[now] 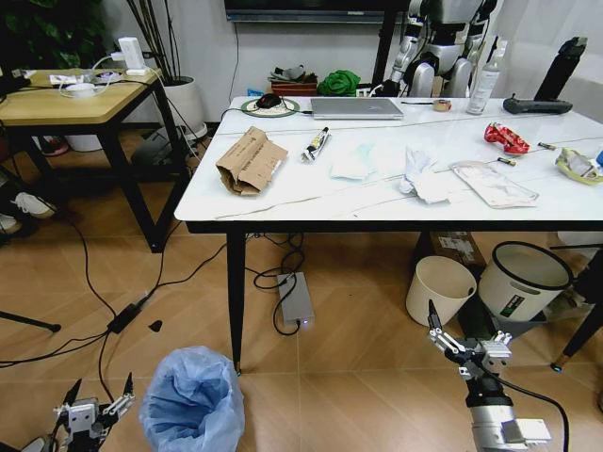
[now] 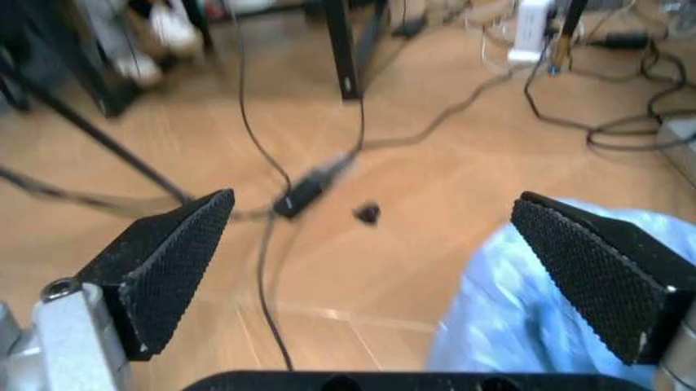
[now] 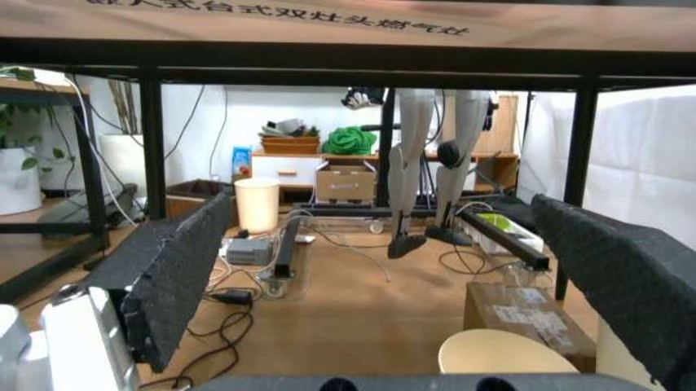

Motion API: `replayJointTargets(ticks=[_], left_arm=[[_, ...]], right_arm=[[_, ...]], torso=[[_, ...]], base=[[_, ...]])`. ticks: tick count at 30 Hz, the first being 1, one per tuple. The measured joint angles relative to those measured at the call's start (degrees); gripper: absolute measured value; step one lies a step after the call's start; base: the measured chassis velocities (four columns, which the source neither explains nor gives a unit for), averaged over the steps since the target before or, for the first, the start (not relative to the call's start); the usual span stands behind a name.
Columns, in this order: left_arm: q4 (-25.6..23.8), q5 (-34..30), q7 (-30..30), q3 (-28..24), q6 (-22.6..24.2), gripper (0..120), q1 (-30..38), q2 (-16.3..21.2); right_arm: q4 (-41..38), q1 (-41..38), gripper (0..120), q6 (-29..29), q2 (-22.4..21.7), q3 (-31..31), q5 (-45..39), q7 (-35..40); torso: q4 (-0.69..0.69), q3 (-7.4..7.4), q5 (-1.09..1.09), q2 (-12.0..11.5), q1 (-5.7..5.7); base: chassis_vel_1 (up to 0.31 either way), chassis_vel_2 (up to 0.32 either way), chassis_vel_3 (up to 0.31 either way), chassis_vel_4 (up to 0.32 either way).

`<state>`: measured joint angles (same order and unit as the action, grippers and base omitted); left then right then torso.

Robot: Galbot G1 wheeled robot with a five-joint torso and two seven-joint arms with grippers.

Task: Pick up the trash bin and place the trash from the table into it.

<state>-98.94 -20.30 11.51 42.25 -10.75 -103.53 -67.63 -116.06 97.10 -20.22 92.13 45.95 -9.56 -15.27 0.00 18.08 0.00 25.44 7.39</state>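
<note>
The trash bin (image 1: 193, 403), lined with a crinkly light-blue bag, stands on the floor in front of the table (image 1: 283, 202). My left gripper (image 1: 98, 394) hangs open just left of it, low over the floor; in the left wrist view the blue bag (image 2: 544, 309) lies beside one finger. My right gripper (image 1: 468, 342) is open at the lower right, under the table's front edge. Trash lies on the tabletop: a crumpled brown paper bag (image 1: 249, 161), white tissues (image 1: 424, 177), a flat white pouch (image 1: 494, 184), a red wrapper (image 1: 506, 137) and a yellowish wrapper (image 1: 577, 166).
A cream round bin (image 1: 440, 290) and a white bin with black rim (image 1: 524, 279) stand under the table's right side. Cables and a power strip (image 1: 296, 299) run across the floor. A wooden desk (image 1: 80, 99) stands at the left. A silver laptop (image 1: 356, 107) and a spray bottle (image 1: 485, 79) sit at the table's back.
</note>
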Motion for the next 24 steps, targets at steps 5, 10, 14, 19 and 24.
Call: replayJointTargets(ticks=[5,10,14,19,24], left_arm=[[0.3,-6.2,-1.2,-2.5,4.5,100,2.5,0.4],[4.8,-7.5,-1.6,-3.4,6.6,100,4.5,-0.6],[7.8,-7.5,-1.6,-3.7,7.6,100,5.8,-1.3],[11.8,-7.5,-3.3,-4.7,7.3,100,8.8,-2.3],[13.6,-9.0,-4.8,-5.5,7.1,93,10.8,-2.4]], right_arm=[[0.2,0.1,100,0.0,0.0,0.0,0.0,0.0],[1.1,-0.7,100,0.3,-0.4,-1.4,0.0,0.0],[1.4,-0.9,100,0.5,-0.7,-1.9,0.0,0.0],[1.4,-0.7,100,0.6,-0.4,-2.2,0.4,0.0],[0.9,-0.2,100,0.6,-0.1,-2.2,1.1,0.0]], torso=[[-0.01,0.02,0.0,0.0,0.01],[0.0,0.04,0.0,0.1,0.03],[0.02,0.05,0.01,0.1,0.03],[0.0,0.06,-0.01,0.1,0.04],[-0.01,0.07,0.01,0.1,0.05]], base=[[0.0,0.0,0.0,0.0],[0.0,0.0,0.0,0.0],[0.0,0.0,0.0,0.0],[0.0,0.0,0.0,0.0],[0.0,0.0,0.0,0.0]])
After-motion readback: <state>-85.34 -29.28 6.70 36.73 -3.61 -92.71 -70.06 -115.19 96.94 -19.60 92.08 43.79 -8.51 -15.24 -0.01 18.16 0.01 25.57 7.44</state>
